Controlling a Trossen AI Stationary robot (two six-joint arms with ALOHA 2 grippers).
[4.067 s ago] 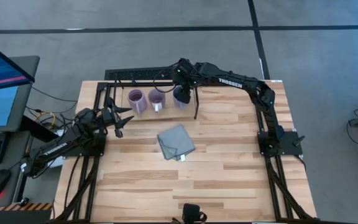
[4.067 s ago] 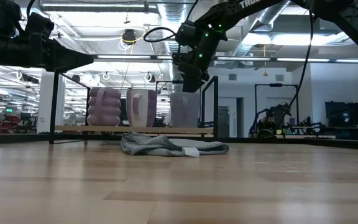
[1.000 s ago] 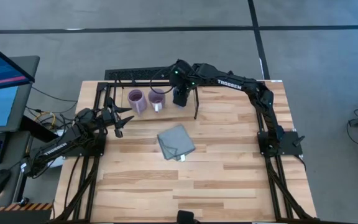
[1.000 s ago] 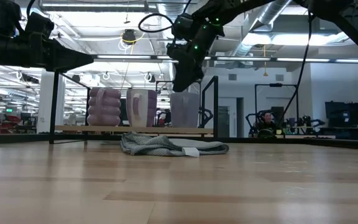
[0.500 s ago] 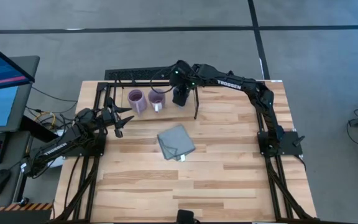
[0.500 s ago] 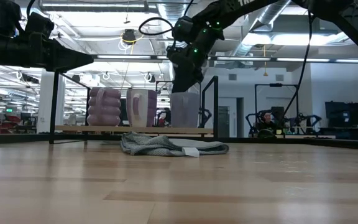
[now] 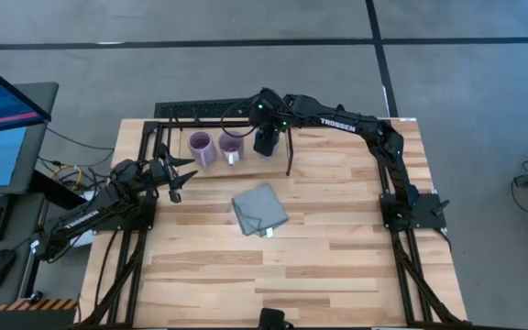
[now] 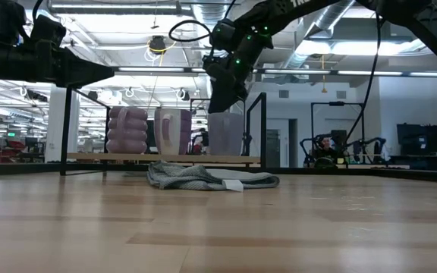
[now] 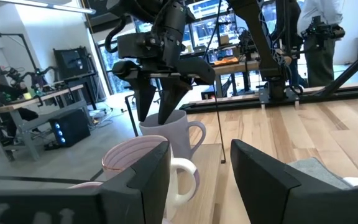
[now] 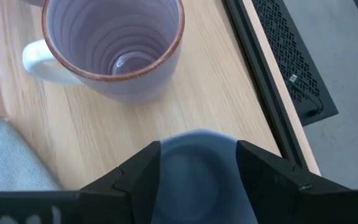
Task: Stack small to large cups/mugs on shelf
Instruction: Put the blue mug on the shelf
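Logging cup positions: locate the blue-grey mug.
High view: the right gripper hides it. Low view: blue-grey mug stands on the shelf, right of the darker purple mug.

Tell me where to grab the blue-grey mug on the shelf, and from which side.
Take the blue-grey mug by its rim wall, coming straight down, away from its handle. It stands upright, mouth open; the darker purple mug and the black divider crowd its sides. The right gripper hangs right above it; the left gripper waits beside the shelf.

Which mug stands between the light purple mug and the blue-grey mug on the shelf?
The darker purple mug with its white handle stands between the light purple mug and the blue-grey mug, which sits under the right pincer. The low view shows this row on the shelf.
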